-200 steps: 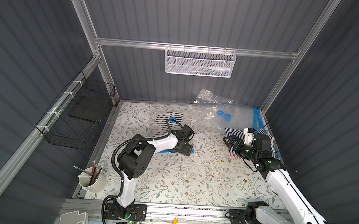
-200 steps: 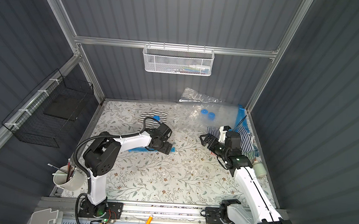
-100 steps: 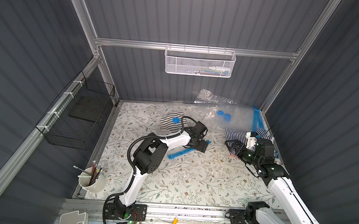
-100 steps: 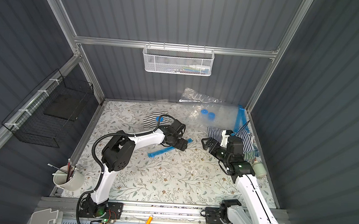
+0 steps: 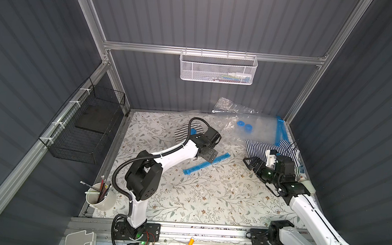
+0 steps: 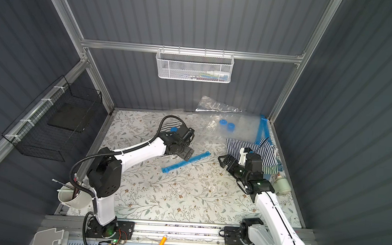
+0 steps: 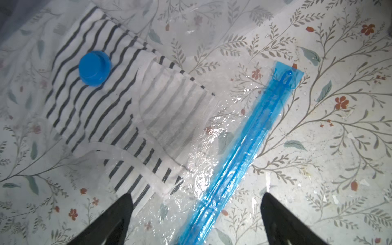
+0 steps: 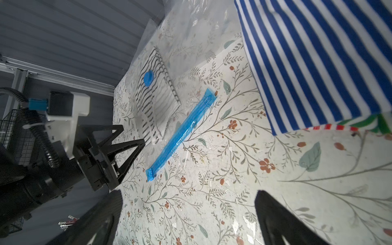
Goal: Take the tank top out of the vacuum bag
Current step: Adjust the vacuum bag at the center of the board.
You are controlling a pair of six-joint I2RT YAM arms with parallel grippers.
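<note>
I am holding the left hand (image 7: pixel 196 196) spread wide and empty above the clear plastic vacuum bag (image 7: pixel 201 148), which is lying flat on the floral-patterned table (image 5: pixel 208 195). The black-and-white striped tank top (image 7: pixel 101 110) is sitting inside it, under the round blue valve cap (image 7: pixel 94 67), with its hem just short of the blue zip seal strip (image 7: pixel 250 135). The strip is running between my fingers, but I cannot tell whether it is zipped or whether I am touching it. The right hand (image 5: pixel 250 162) is waiting well apart, just as wide open and holding nothing, beside a blue-and-white striped cloth (image 5: pixel 257 147).

As I am reading it, I am lining up to work the mouth open. To do that well I am planning to come down square across the strip near its end and pinch only the upper layer of plastic, not the fabric; I am expecting slick film to slip, so a firm bite on the stiffer strip looks safer. I am thinking of bringing the right hand across to pin the bag or reach for the hem.

Compared with a second ago, the left arm is reaching further toward the back, the strip it was mostly covering is now showing along its whole length, and the right arm is sitting lower.
</note>
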